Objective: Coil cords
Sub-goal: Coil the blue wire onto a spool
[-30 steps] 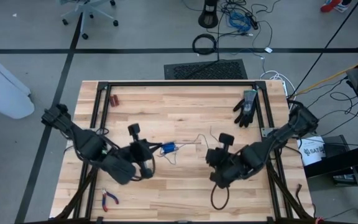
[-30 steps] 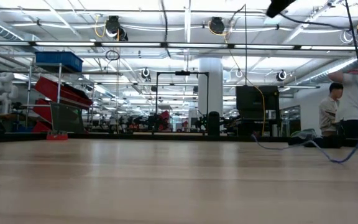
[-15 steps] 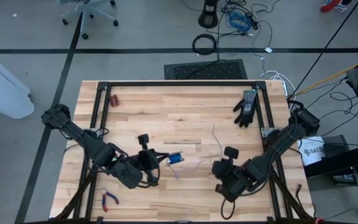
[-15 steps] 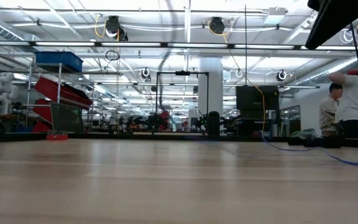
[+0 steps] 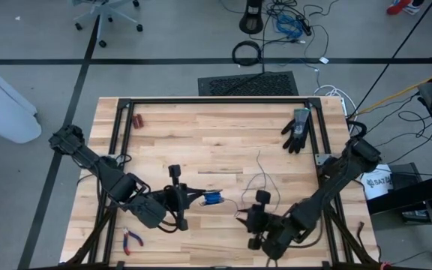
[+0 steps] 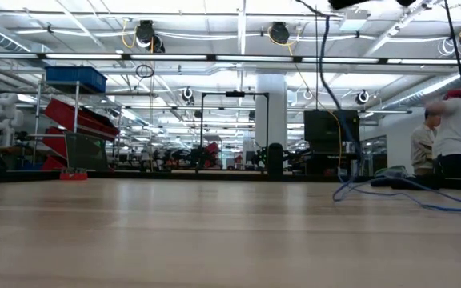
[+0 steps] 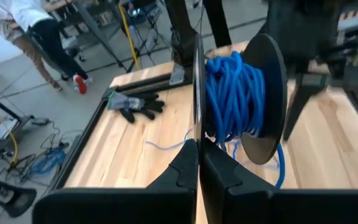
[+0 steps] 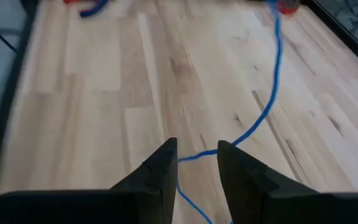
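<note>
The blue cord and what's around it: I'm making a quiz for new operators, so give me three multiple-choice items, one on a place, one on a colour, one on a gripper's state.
1. The black glove lies:
A) at the middle of the table
B) near the table's far right corner
C) in a gripper

2. The cord wound on the spool is:
A) blue
B) red
C) yellow

3. The right gripper is:
A) shut on the glove
B) shut on the spool
C) open, with the cord running between its fingers

Key: B, the high view shows it there. A, the left wrist view shows blue windings. C, the right wrist view shows a gap between the fingers with the cord in it.
</note>
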Robot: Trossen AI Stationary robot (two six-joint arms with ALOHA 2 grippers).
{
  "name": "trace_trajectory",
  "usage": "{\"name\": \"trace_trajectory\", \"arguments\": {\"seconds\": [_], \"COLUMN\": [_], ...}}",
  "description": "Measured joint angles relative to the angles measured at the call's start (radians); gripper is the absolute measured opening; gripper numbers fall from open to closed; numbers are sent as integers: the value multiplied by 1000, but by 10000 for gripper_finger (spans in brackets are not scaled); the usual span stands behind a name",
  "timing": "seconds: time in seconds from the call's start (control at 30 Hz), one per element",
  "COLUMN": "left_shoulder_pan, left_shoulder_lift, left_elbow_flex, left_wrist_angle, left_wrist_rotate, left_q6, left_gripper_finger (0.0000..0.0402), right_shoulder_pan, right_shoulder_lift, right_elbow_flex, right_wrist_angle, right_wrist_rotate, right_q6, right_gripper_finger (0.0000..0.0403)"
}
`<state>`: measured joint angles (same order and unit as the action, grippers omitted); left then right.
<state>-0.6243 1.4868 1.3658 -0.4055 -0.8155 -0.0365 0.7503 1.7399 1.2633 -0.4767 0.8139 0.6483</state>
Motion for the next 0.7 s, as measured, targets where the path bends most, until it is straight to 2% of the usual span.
{"name": "trace_trajectory", "arguments": {"seconds": [0.13, 0.33, 0.6, 0.7], "left_shoulder_pan": [1, 15, -14, -28], "left_shoulder_lift": [-14, -48, -51, -51], "left_elbow_flex": [-78, -187, -198, -198], "left_wrist_angle": [146, 325, 377, 382], "left_wrist_rotate": [5, 84, 86, 81], "left_q6": [63, 96, 96, 96], "left_gripper_finger": [6, 6, 6, 6], "right_shoulder_pan": [-25, -36, -32, -32], "right_shoulder_lift": [56, 88, 86, 84], "right_elbow_flex": [-1, -1, 15, 30], "right_wrist_angle": [23, 44, 90, 89], "right_wrist_rotate": [-1, 11, 98, 101], "right_q6": [-10, -15, -112, -114], "right_gripper_finger": [103, 103, 102, 99]}}
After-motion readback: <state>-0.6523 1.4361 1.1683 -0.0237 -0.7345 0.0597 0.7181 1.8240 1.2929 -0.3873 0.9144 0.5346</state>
